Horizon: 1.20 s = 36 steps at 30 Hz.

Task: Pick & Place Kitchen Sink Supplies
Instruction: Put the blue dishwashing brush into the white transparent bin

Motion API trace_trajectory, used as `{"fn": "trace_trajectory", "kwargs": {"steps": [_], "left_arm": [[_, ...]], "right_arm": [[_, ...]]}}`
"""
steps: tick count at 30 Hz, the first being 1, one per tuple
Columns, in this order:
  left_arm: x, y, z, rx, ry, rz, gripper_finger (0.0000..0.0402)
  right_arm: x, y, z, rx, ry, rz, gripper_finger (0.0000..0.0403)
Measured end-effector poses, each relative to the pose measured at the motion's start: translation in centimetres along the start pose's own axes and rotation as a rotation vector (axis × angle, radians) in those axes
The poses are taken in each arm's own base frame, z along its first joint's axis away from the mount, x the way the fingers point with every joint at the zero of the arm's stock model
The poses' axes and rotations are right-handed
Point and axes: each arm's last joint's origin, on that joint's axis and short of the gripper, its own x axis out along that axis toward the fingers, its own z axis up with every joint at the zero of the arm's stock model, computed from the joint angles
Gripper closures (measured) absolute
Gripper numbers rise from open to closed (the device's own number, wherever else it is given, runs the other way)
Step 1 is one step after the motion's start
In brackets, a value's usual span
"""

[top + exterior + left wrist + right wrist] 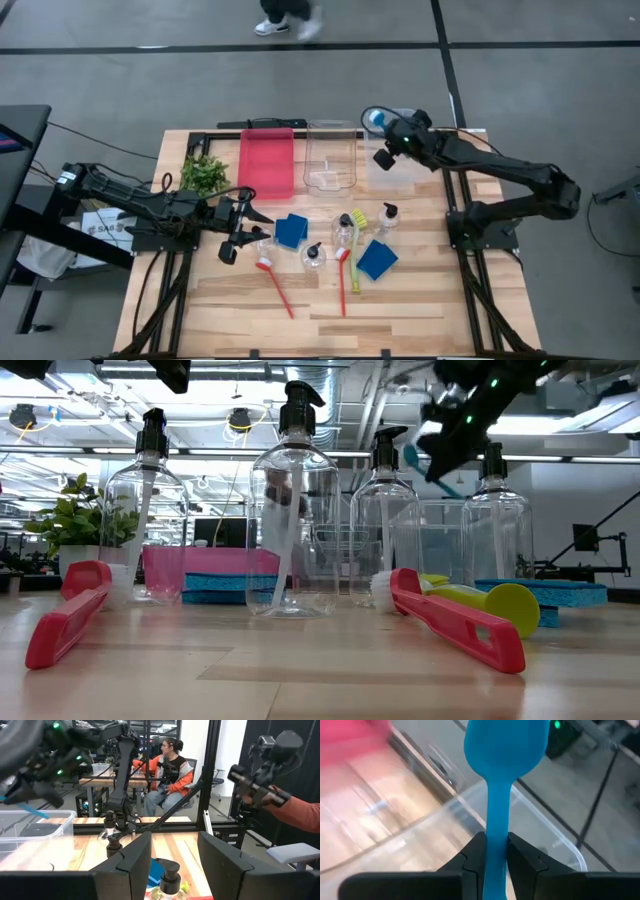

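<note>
My right gripper (384,140) hovers over the far right clear bin (402,176), shut on a thin blue brush (504,750). My left gripper (240,236) is open and raised at the table's left, beside a clear pump bottle (262,238); in its wrist view the fingers stand either side of a black pump top (170,870) without touching it. More bottles (313,257) (343,230) (387,218) stand upright mid-table. A few blue sponges (291,230) (377,258), two red brushes (276,286) (343,280) and a yellow-green brush (356,252) lie flat on the wood. My right gripper pinches the blue brush's thin handle (496,827) between its two fingers. The fingers lie along the handle, and the brush's wide rounded end (505,745) sticks out past the fingertips. The brush is lifted clear, above the bin's rim.
A red tray (267,160) and a second clear bin (332,155) sit along the far edge, and a leafy plant (205,175) stands far left. Bare wood lies along the near edge. People sit beyond the table, and a person's feet show on the floor.
</note>
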Motion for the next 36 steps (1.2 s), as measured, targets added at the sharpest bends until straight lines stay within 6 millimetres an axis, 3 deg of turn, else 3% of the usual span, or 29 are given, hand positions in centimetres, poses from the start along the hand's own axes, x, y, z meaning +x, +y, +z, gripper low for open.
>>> {"fn": "trace_trajectory", "kwargs": {"steps": [8, 19, 36], "left_arm": [[0.0, 0.0, 0.0, 0.0, 0.0, 0.0, 0.0238], [0.0, 0.0, 0.0, 0.0, 0.0, 0.0, 0.0238], [0.0, 0.0, 0.0, 0.0, 0.0, 0.0, 0.0238]], "right_arm": [[3.6, -0.7, -1.1, 0.062, 0.13, 0.028, 0.0344], [4.5, -0.8, -2.3, 0.049, 0.245, 0.018, 0.0338], [4.3, -0.6, -2.5, 0.012, 0.266, 0.028, 0.0212]]}}
